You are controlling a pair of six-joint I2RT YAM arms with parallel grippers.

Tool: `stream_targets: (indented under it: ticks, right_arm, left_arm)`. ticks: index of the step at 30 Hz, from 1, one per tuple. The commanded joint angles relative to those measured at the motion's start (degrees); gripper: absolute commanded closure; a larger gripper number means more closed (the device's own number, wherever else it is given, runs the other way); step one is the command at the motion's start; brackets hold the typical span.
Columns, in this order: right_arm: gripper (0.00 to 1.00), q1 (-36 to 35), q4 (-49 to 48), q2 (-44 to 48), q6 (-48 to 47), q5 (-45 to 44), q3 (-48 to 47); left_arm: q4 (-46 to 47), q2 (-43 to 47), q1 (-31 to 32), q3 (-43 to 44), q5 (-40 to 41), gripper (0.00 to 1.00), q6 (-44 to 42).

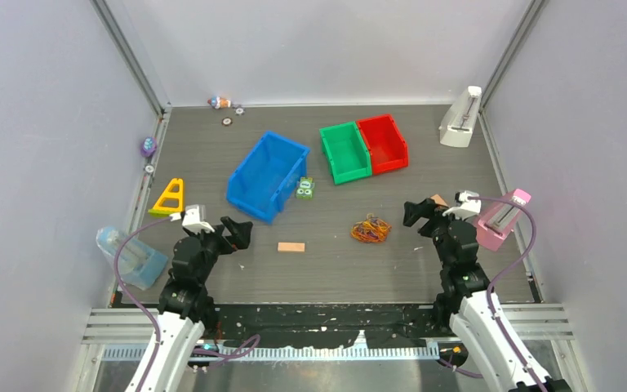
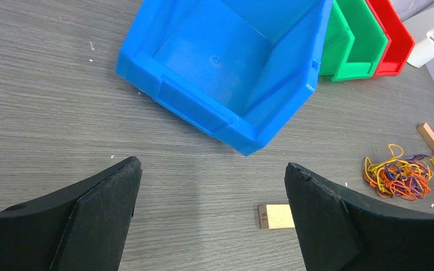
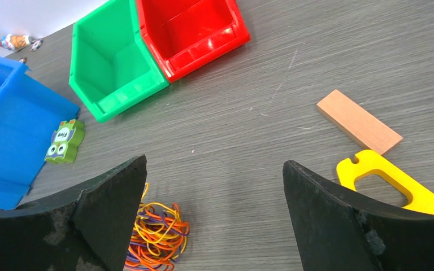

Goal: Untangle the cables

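Note:
The cables (image 1: 371, 229) lie in one fist-sized tangle of orange, yellow and purple strands on the grey table, right of centre. My right gripper (image 1: 419, 214) hovers just right of them, open and empty. In the right wrist view the cables (image 3: 158, 237) sit partly behind the left finger (image 3: 107, 220) of the right gripper (image 3: 215, 161). My left gripper (image 1: 237, 231) is open and empty, well left of the tangle. In the left wrist view the cables (image 2: 398, 178) lie far right, outside the wide jaws of the left gripper (image 2: 212, 164).
A blue bin (image 1: 267, 175), green bin (image 1: 344, 151) and red bin (image 1: 384, 143) stand behind. A small wooden block (image 1: 291, 247) lies between the arms. A wood plank (image 3: 359, 121) and yellow piece (image 3: 395, 183) lie near the right gripper. A pink stand (image 1: 502, 219) is at the right edge.

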State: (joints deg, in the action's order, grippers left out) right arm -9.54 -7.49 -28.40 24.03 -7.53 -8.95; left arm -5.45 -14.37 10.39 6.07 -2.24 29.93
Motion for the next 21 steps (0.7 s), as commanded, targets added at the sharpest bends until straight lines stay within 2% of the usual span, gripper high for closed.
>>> stream_targets:
  ticks: [1, 5, 8, 10, 13, 16, 21]
  right_arm:
    - [0.05, 0.16, -5.66, -1.11, -1.89, 5.57, 0.55]
    - [0.05, 0.12, -11.18, -5.07, -3.18, 16.58, 0.98]
    - [0.0, -0.64, -14.29, -10.09, -3.8, 22.14, -0.51]
    - [0.03, -2.1, -15.09, -13.61, -4.55, 23.63, -1.72]
    - [0.07, -6.23, -15.52, -17.28, -6.06, 23.67, -3.01]
    - [0.15, -10.19, -13.48, -20.21, -8.25, 20.85, -5.18]
    - [0.3, -14.59, -9.81, -25.56, -9.76, 16.03, -9.29]
  left_arm:
    - [2.1, 1.14, 0.07, 1.85, -2.74, 0.01, -0.82]
    - [4.4, 4.07, 0.7, 1.18, -7.53, 0.01, -2.27]
    - [11.35, 6.15, 2.81, -1.23, -13.41, 0.01, -4.7]
    - [11.66, 6.14, 5.99, -1.39, -10.51, 0.01, -5.58]
    - [13.37, 2.37, 11.91, -0.28, -7.35, 0.01, -7.86]
    - [15.08, -5.53, 18.82, 2.12, -4.28, 0.01, -10.89]
    - [18.16, -13.72, 24.98, 4.55, -4.29, 0.01, -13.75]
